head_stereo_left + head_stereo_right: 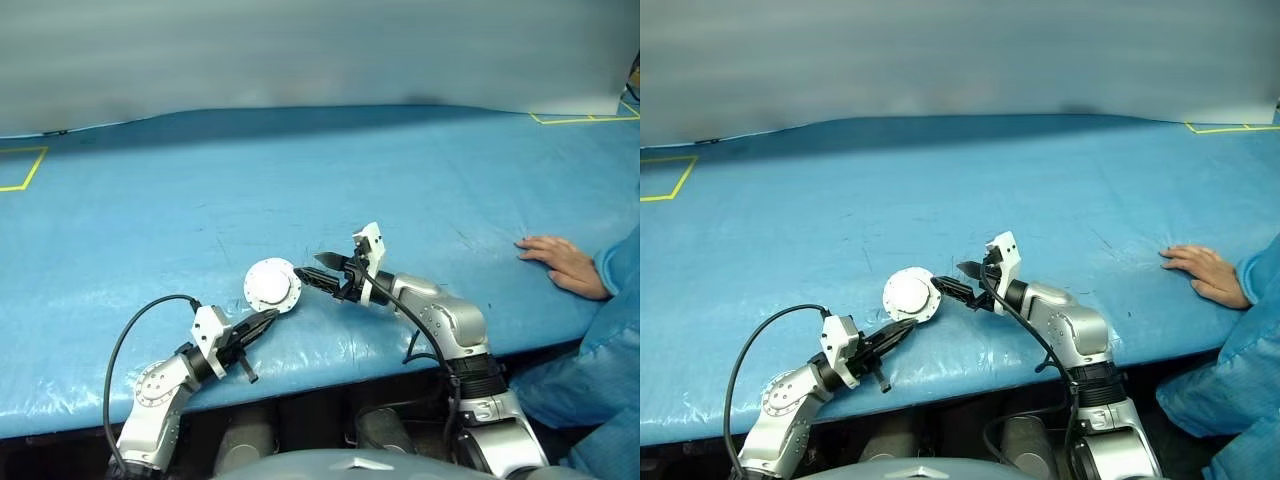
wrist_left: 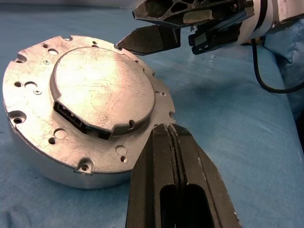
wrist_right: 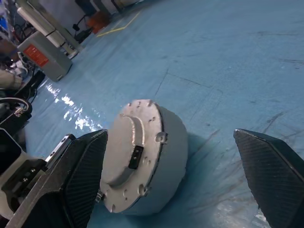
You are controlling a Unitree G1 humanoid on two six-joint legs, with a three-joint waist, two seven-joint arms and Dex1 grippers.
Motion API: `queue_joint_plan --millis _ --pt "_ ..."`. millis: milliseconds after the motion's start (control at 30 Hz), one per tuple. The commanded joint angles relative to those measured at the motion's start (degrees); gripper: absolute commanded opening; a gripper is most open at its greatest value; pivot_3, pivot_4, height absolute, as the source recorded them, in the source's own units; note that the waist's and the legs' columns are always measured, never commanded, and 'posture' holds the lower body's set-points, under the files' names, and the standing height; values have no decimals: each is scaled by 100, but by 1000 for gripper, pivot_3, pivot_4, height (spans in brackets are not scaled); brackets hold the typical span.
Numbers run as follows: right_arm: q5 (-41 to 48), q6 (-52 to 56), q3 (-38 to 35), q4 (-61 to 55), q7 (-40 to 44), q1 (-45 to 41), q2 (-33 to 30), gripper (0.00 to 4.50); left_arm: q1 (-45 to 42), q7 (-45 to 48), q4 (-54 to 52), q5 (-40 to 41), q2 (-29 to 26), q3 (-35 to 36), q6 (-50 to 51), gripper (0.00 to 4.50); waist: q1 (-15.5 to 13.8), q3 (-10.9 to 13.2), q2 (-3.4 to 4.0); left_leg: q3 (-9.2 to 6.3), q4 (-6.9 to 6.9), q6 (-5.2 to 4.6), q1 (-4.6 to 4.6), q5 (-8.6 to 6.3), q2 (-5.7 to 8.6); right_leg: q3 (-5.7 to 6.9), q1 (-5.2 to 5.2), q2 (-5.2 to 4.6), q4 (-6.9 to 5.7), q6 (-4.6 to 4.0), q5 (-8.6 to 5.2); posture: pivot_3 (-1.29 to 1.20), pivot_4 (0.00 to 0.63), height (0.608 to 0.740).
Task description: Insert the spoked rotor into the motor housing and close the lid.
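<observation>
Looks like the closing step is basically done here: the round silver-grey metal lid (image 2: 102, 92) sits flat on the squat grey metal motor housing (image 3: 168, 152), so I'd guess the rotor's inside, can't see it. The left gripper (image 2: 167, 130), jaws pressed together and empty, has its tip touching the lid's rim. The right gripper (image 3: 173, 183), jaws spread wide, has the housing just beyond its fingertips. Next move is probably closing the right gripper on the housing.
</observation>
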State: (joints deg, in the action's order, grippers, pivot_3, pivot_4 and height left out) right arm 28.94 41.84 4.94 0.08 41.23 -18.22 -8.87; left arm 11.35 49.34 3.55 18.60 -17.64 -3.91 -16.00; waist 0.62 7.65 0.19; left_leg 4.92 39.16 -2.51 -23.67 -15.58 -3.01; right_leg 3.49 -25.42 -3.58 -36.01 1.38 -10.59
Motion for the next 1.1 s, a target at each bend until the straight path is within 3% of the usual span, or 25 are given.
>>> queue_joint_plan --millis 33,533,1100 --pt "137 -10 -40 -54 14 -42 39 4471 11 -209 35 -78 -24 173 -102 0 4 0 1 1 0 0 0 0 0 -1 2 0 -1 0 0 0 150 740" --pt "301 234 -16 86 -22 -60 116 4471 127 -598 -92 -139 -21 346 -130 0 8 2 -1 4 -2 0 -8 0 0 -4 1 5 0 1 0 0 150 740" --pt "1149 1438 -980 1197 -519 -408 751 4471 148 -593 -85 -279 -61 238 -78 0 12 1 -1 6 -2 0 -5 0 -1 -8 3 5 -2 0 1 0 150 740"
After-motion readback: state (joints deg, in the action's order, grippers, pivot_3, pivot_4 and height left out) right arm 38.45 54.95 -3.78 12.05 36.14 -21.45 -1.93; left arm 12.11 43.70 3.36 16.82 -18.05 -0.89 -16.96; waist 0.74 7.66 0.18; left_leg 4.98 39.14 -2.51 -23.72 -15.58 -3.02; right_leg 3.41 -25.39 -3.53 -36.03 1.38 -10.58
